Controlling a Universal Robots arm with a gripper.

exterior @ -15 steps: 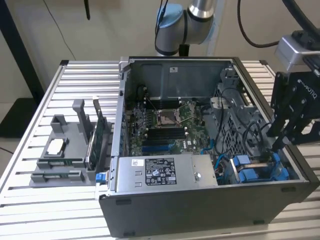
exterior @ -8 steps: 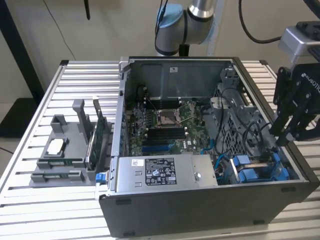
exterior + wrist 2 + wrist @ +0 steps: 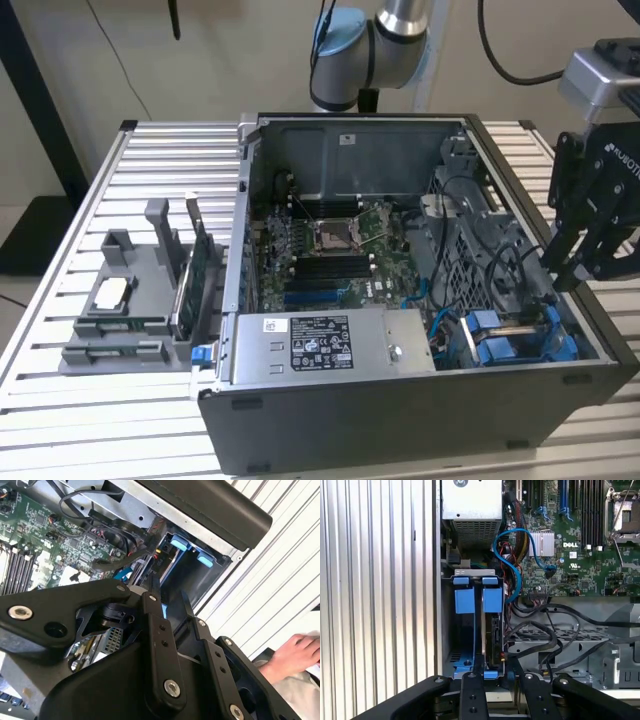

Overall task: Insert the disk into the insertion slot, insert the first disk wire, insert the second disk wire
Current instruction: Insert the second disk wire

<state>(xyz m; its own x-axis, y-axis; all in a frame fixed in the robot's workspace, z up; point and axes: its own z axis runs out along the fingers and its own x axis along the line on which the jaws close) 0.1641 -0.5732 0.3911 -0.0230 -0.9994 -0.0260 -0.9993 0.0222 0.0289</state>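
One step of three looks done: the disk point(image 3: 495, 630) sits down in its bay slot, right at the end effector's point(image 3: 494, 672) tip. Its grip, cannot tell. Beyond it, a blue wire point(image 3: 512, 530) seems unplugged.

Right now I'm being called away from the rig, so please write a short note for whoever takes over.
Pincer: hangs over the drive-bay corner of the dark grey computer case. I cannot tell its grip state.
Silver-grey disk in bright blue plastic carrier: stands in the bay slot and looks seated.
Done: disk insertion, apparently.
Left: both disk wires, as far as I can see. A thin blue cable loops over the green motherboard beside the bay. Its connection to the disk is not visible.
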